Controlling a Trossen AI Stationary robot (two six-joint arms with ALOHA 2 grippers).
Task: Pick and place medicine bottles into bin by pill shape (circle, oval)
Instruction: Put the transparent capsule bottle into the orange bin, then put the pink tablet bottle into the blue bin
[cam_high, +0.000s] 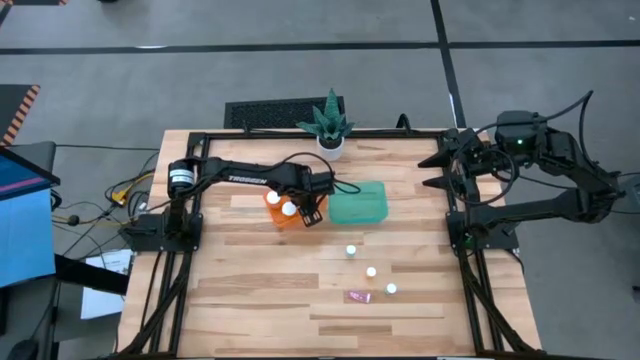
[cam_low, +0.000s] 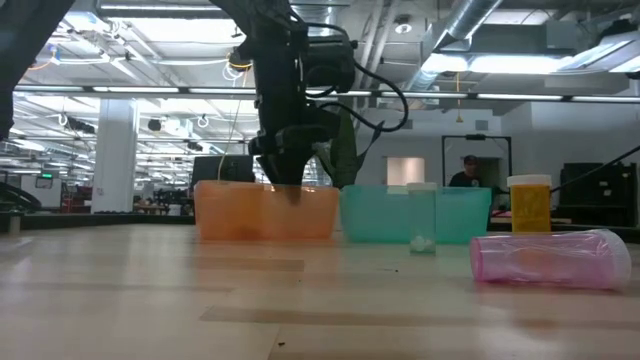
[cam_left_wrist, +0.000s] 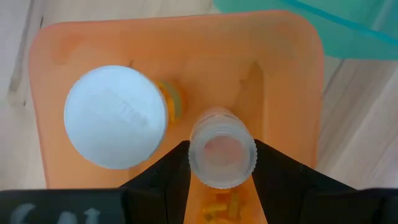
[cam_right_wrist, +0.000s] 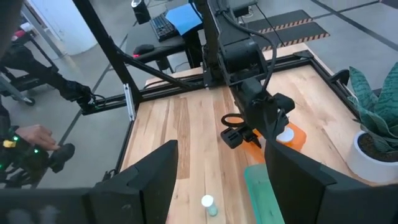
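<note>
My left gripper (cam_high: 300, 210) reaches down into the orange bin (cam_high: 272, 216) and is shut on a narrow-capped medicine bottle (cam_left_wrist: 221, 154). A wider-capped bottle (cam_left_wrist: 116, 116) stands in the same bin beside it. Three small white-capped bottles (cam_high: 371, 271) stand on the table toward the near right, and a pink bottle (cam_high: 358, 296) lies on its side near them. The teal bin (cam_high: 360, 205) sits right of the orange one. My right gripper (cam_right_wrist: 217, 174) is open and empty above the table's far right edge. My left gripper pinches the narrow-capped bottle between its two fingers, one finger (cam_left_wrist: 171, 171) on each side at the white cap (cam_left_wrist: 198, 163). The fingers point down from above. The bottle stands upright inside the orange bin; whether its base rests on the bin floor does not show.
A white plant pot (cam_high: 330, 144) with a green plant stands at the far edge behind the bins. In the low view a yellow bottle (cam_low: 529, 205) stands at the right and the pink bottle (cam_low: 545, 258) lies in front. Bare wood lies near and left.
</note>
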